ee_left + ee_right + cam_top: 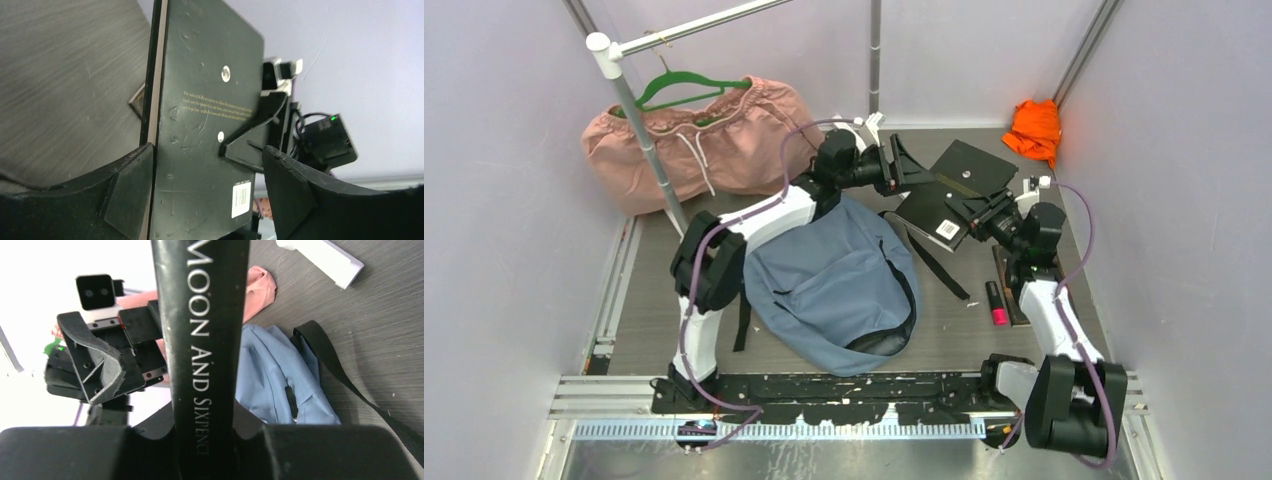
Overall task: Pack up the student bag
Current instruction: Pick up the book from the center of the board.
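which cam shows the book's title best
Right wrist: the book is close up, its spine reading "Moon and Sixpence". Left wrist shows only its back cover and barcode; top external shows it small, with no title legible.

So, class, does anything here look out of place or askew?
The orange cloth lies crumpled in the far right corner, a pink marker lies loose beside the right arm, and the bag slumps flat with a strap trailing.

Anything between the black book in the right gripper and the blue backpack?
The left gripper, open, straddles the black hardcover book, and the left arm lies over the far end of the dusty-blue fabric backpack. Otherwise nothing visible.
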